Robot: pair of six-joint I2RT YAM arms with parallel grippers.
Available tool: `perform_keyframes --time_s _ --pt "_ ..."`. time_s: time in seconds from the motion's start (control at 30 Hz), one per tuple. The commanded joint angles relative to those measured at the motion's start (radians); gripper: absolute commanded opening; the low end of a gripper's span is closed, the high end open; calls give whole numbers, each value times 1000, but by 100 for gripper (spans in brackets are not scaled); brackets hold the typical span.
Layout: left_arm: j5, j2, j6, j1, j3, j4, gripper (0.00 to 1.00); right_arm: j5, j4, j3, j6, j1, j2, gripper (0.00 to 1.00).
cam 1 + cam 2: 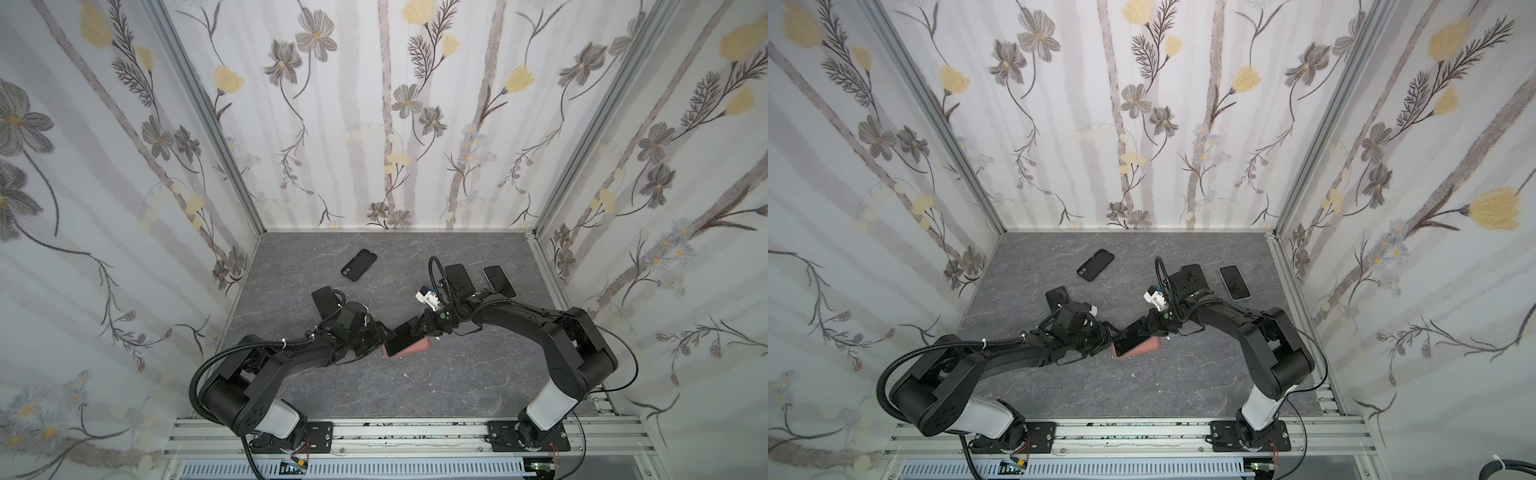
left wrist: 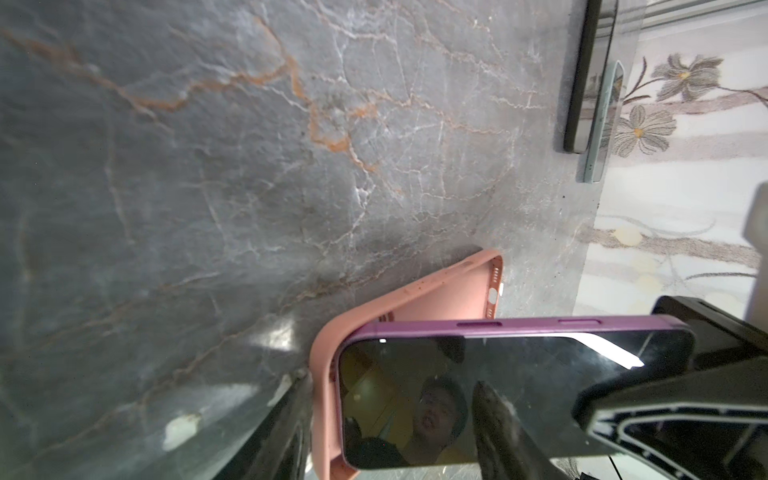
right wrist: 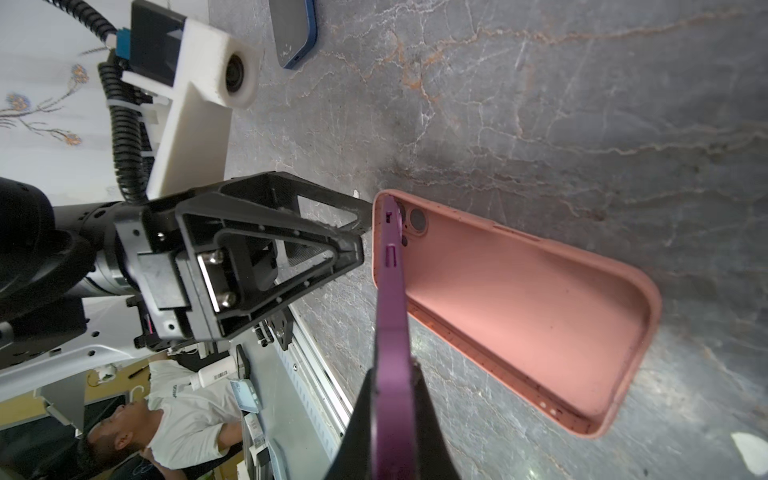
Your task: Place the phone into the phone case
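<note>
A pink phone case point(image 1: 420, 347) point(image 1: 1149, 347) lies open side up on the grey table in both top views. The phone point(image 1: 400, 338) point(image 1: 1131, 337) has a purple rim and a dark screen. It stands tilted over the case point(image 3: 519, 311), its camera end down in the case's camera corner. My right gripper point(image 1: 415, 328) point(image 3: 392, 365) is shut on the raised end of the phone point(image 3: 390, 291). My left gripper point(image 1: 384, 334) point(image 2: 388, 380) is open at the case's point(image 2: 457, 291) low end. One of its fingers point(image 2: 291, 415) is outside the case wall, the other over the phone's screen point(image 2: 540, 353).
A black case point(image 1: 358, 264) lies at the back of the table. A second phone point(image 1: 498, 280) and a black case point(image 1: 459, 276) lie behind the right arm. Another dark phone point(image 1: 324, 299) sits behind the left wrist. Flowered walls close three sides.
</note>
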Motion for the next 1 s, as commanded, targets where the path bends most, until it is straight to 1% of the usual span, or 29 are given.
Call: perform_keyframes --time_s 0.0,0.07,0.17,0.33,0.53,0.67,0.7,0.77,0.83,0.97 --pt "-35 -36 -64 -21 -42 71 61 52 98 -83 106 -3 -34 0" --pt "-42 -42 -76 -34 -66 85 61 13 189 -140 156 -1 -41 0" --pt "-44 -29 -76 -45 -75 89 61 -10 277 -197 197 3 -37 0" --pt "-49 -18 -76 -57 -80 109 61 -33 338 -268 208 2 -16 0" --pt "-76 -25 -52 -61 -65 81 61 -5 375 -311 217 -2 -4 0" --pt "-103 -43 -42 -67 -67 50 61 64 364 -326 218 -2 -12 0" --pt "-116 -47 -36 -68 -66 32 61 82 360 -326 217 -2 -14 4" --pt "-131 -53 -25 -68 -66 5 61 117 338 -321 213 -1 -14 8" --pt "-137 -61 -17 -68 -67 -12 61 147 311 -313 203 3 -17 16" --pt "-158 -82 4 -68 -60 -49 61 203 249 -284 195 11 -42 23"
